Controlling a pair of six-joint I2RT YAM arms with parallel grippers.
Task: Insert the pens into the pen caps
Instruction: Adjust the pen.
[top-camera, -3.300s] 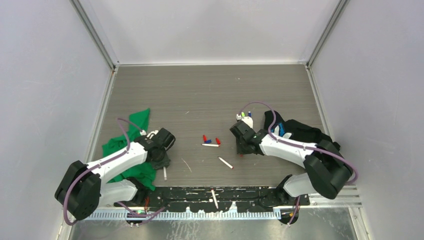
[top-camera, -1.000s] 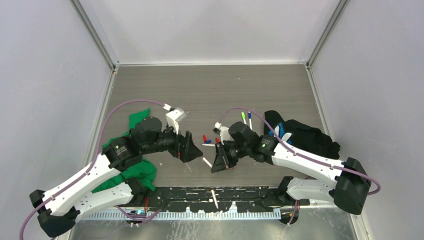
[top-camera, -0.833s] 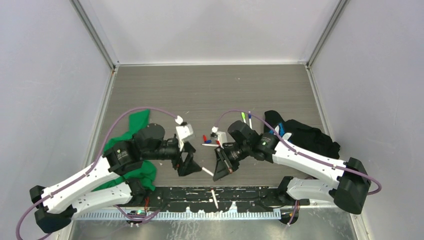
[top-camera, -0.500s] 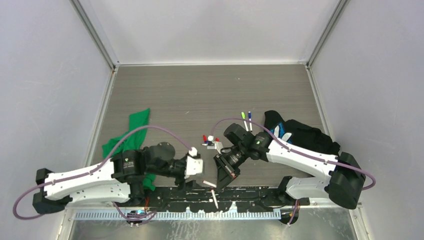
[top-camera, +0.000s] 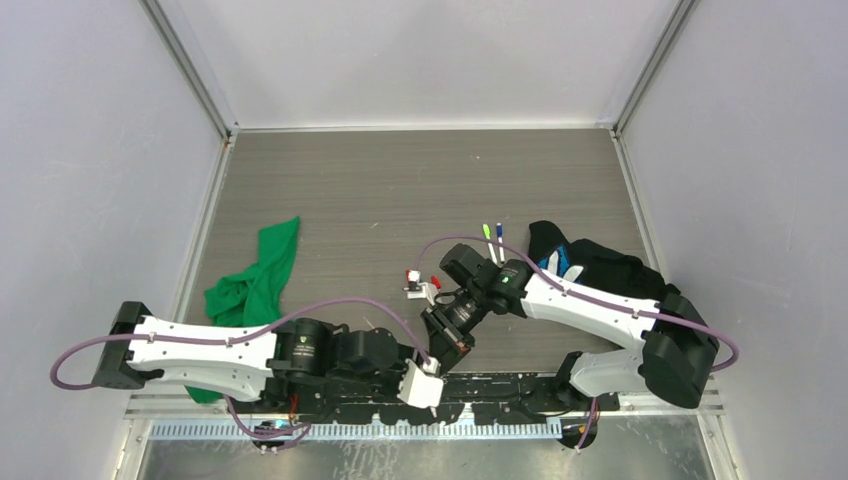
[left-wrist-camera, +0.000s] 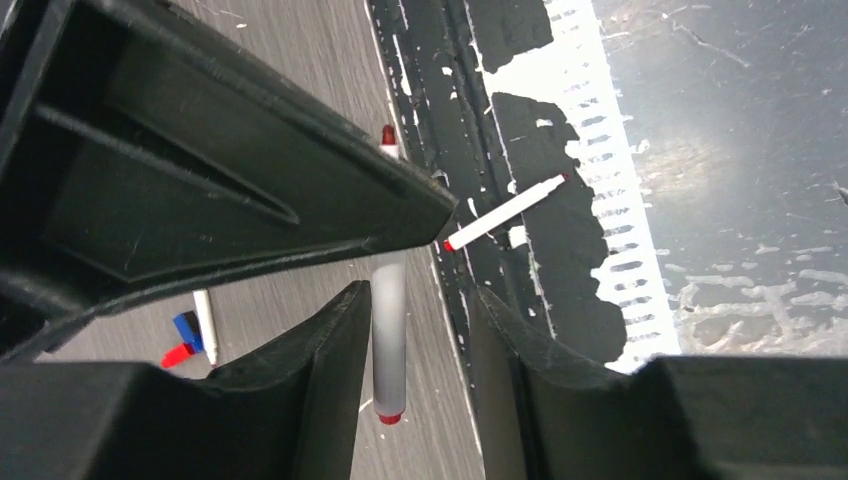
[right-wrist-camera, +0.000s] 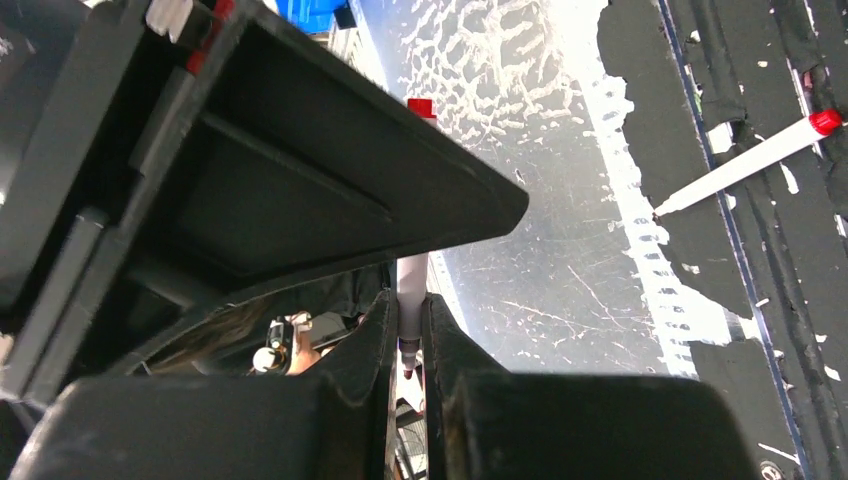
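My right gripper (top-camera: 447, 338) is shut on a white pen (right-wrist-camera: 410, 290), which stands between its fingers with the red tip down. The same pen (left-wrist-camera: 388, 340) hangs between the spread fingers of my left gripper (left-wrist-camera: 418, 300), close to the left finger and clear of the right one. My left gripper (top-camera: 425, 362) is at the near table edge, just below the right one. A second pen (left-wrist-camera: 505, 212) with red ends lies on the black base strip and also shows in the right wrist view (right-wrist-camera: 745, 165). Red caps (top-camera: 411, 274), a blue cap (left-wrist-camera: 187, 325) and another pen (left-wrist-camera: 205, 320) lie mid-table.
A green-capped pen (top-camera: 487, 235) and a blue-capped pen (top-camera: 499, 235) lie behind the right arm. A green cloth (top-camera: 255, 285) lies at the left. A black bag (top-camera: 600, 265) lies at the right, under the right arm. The black base strip (top-camera: 500, 385) runs along the near edge.
Both arms lifted off the table and met mid-table. The left arm then swung low to the near edge, and the right gripper stayed nearly still with the pen.
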